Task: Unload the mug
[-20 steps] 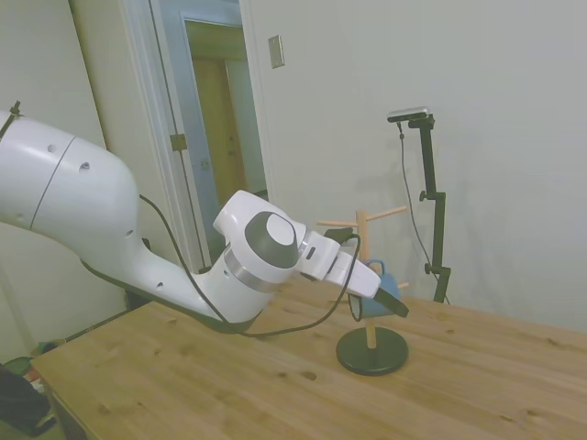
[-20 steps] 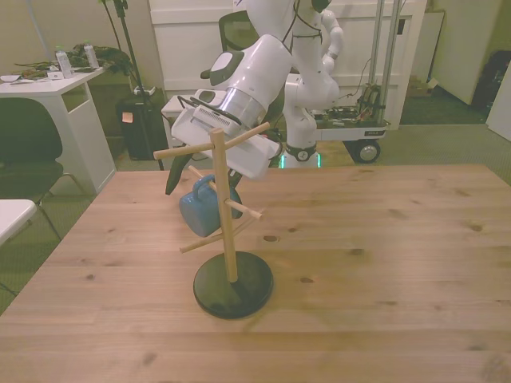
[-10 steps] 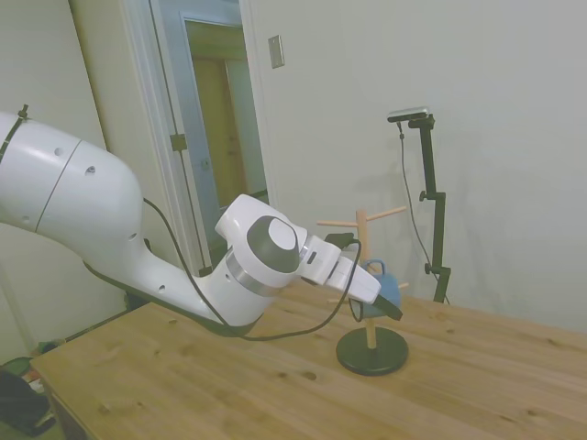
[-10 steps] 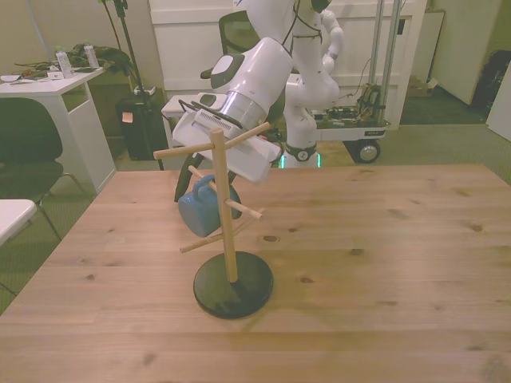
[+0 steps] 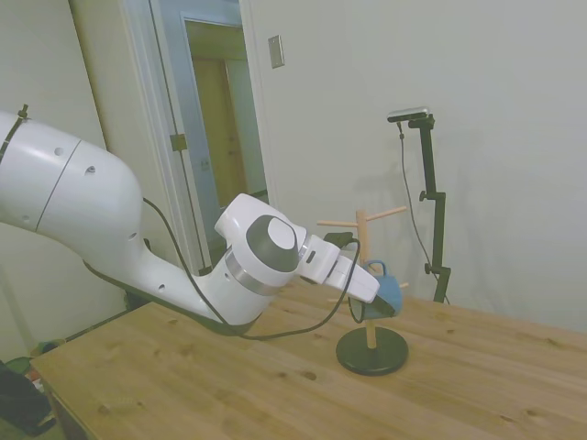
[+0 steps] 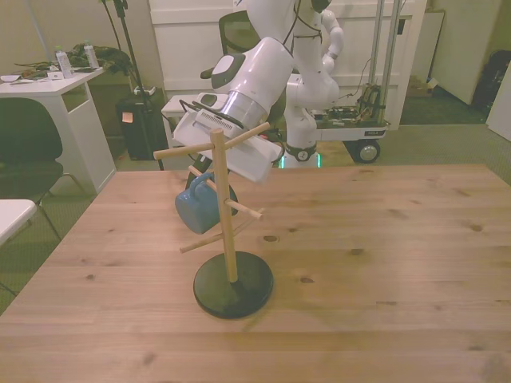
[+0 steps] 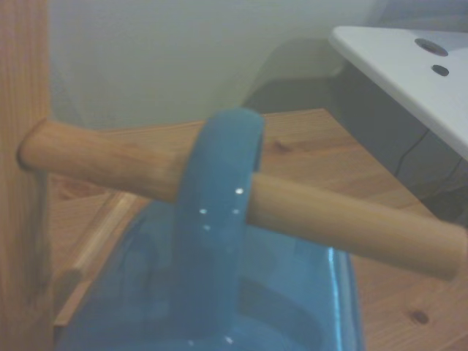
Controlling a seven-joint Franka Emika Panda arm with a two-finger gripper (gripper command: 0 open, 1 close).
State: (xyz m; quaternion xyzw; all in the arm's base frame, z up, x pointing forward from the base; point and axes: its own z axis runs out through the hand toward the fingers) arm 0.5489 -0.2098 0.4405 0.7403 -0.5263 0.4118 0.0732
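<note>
Wooden table (image 6: 383, 263) carries the peg stand (image 6: 226, 215). Its mug (image 6: 196, 209) has barely moved, handle still looped over a peg (image 7: 344, 223). Gripper (image 6: 209, 185) clasps the mug.

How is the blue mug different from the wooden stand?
The mug is blue and small; the stand is pale wood on a dark base and much taller. The mug hangs by its handle from a peg; the stand rests upright on the table. Both are close to the gripper.

Glossy white rounded arm (image 5: 110, 229), grey circular joint cap (image 5: 268, 240), black cable (image 5: 275, 332) looping beneath.
</note>
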